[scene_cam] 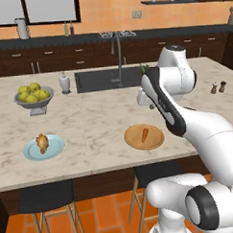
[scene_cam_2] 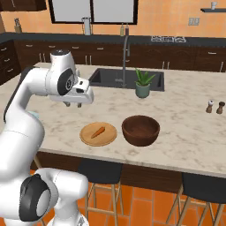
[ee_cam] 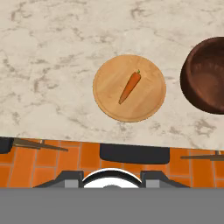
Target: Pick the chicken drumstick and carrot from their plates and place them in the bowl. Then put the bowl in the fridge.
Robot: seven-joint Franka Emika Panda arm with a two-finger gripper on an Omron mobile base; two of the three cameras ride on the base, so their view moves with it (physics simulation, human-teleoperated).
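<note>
The carrot (scene_cam: 145, 134) (scene_cam_2: 98, 131) (ee_cam: 130, 86) lies on the tan wooden plate (scene_cam: 134, 140) (scene_cam_2: 108, 137) (ee_cam: 109, 100) near the counter's front edge. Right of that plate stands the dark brown bowl (scene_cam_2: 140, 129) (ee_cam: 208, 74), with nothing in it. The chicken drumstick (scene_cam: 42, 143) rests on the pale blue plate (scene_cam: 55, 149) further left. My gripper (scene_cam_2: 70, 105) (scene_cam: 146, 103) (ee_cam: 112, 181) hangs well above the counter, to the front left of the wooden plate, pointing down. Its fingertips stand apart and hold nothing. The fridge is out of view.
A grey footed bowl of yellow-green fruits (scene_cam: 33, 98) and a soap dispenser (scene_cam: 64, 83) stand at the back left. The sink (scene_cam: 95, 80) with its faucet (scene_cam: 118, 56) is behind. A potted plant (scene_cam_2: 143, 83), two shakers (scene_cam_2: 215, 107) and stools (scene_cam_2: 103, 170) are around.
</note>
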